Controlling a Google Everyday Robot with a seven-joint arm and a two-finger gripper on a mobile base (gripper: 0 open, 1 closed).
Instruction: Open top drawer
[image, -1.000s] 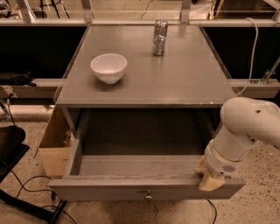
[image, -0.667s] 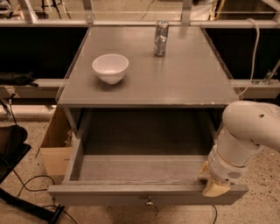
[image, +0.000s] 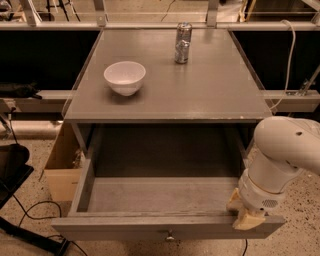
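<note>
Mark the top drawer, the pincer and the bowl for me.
top drawer (image: 150, 196): camera view, its inner floor.
pincer (image: 243, 214): camera view, tan end at the drawer front's right side.
bowl (image: 125, 78): camera view, white outer wall.

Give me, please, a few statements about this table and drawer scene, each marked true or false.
1. The top drawer stands pulled out from under the table. True.
2. The gripper is at the left end of the drawer front. False: it is at the right end, at the front's upper rim.
3. The white bowl sits upright on the tabletop. True.
4. The can lies on its side inside the drawer. False: it stands upright near the back of the tabletop.
5. A cardboard box stands on the floor left of the drawer. True.
</note>
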